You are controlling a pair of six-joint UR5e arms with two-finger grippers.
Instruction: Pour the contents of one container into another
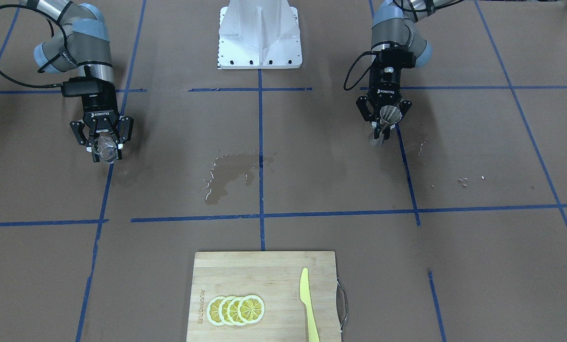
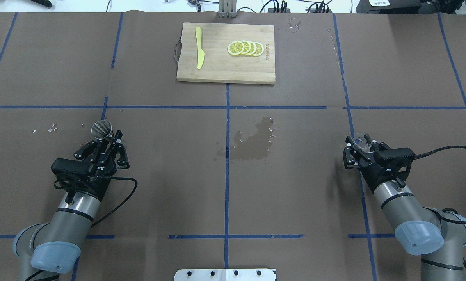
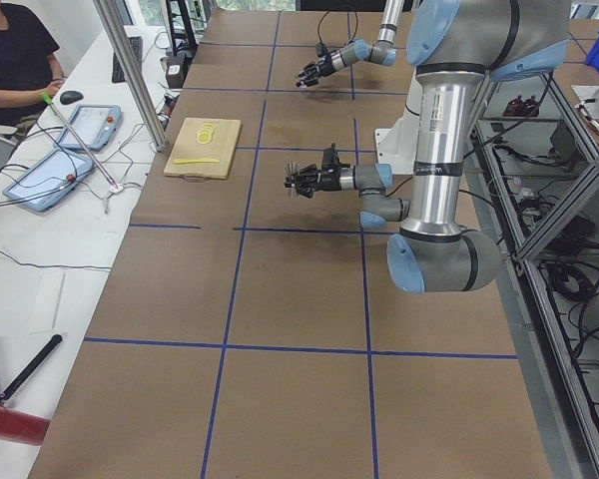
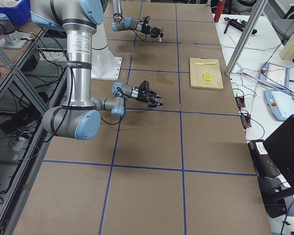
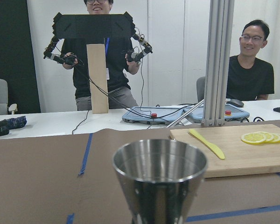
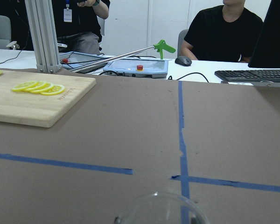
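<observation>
Two grips are holding: left end effector (image 2: 107, 137) clamping jigger (image 2: 102, 128), right end effector (image 2: 358, 149) clamping glass cup (image 2: 360, 142) at 3 o'clock; converging level is advised.

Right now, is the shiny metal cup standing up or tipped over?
Upright. The left hand holds the metal cup with its open mouth facing up, rim level.
</observation>
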